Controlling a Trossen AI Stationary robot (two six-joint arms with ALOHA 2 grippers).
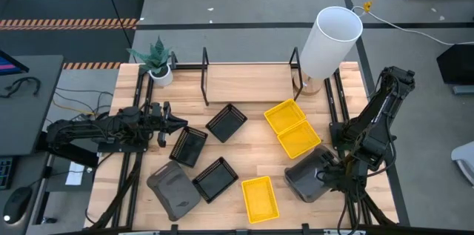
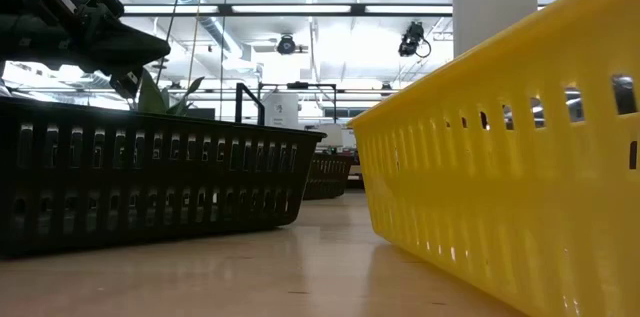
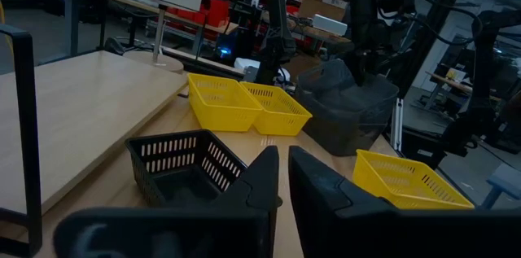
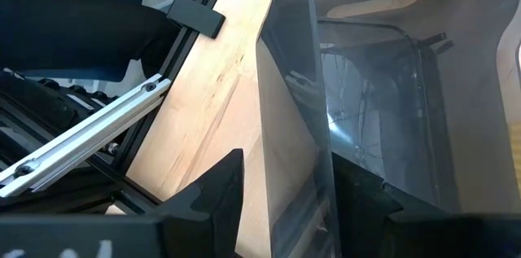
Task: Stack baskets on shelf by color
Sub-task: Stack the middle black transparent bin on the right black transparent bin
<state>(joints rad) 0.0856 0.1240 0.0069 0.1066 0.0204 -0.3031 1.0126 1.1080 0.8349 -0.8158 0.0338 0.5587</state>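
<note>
Baskets lie scattered on the tabletop. Two yellow ones [image 1: 292, 126] sit side by side near the middle and a third [image 1: 259, 199] lies at the near edge. Three black slatted ones [image 1: 226, 122] [image 1: 189, 146] [image 1: 216, 179] lie left of centre. One dark grey basket [image 1: 174, 189] rests near left, another [image 1: 305, 179] near right. My right gripper [image 4: 289, 164] points steeply down, open, astride that right basket's wall. My left gripper [image 1: 176, 121] hovers level at the left, shut and holding nothing. The shelf [image 1: 248, 83] stands at the far edge. My right gripper has one finger [image 4: 220, 189] outside and one [image 4: 362, 189] inside the grey basket's side wall [image 4: 293, 120], coming from above at a slant. A gap shows on the outer side. I cannot tell whether the inner finger touches the wall. The basket rests on the table.
A tall white cylinder [image 1: 329, 42] stands at the shelf's right end and a small potted plant [image 1: 158, 63] at its left. Black bracket uprights [image 1: 205, 79] rise from the shelf. Bare tabletop shows between the black baskets and the yellow pair.
</note>
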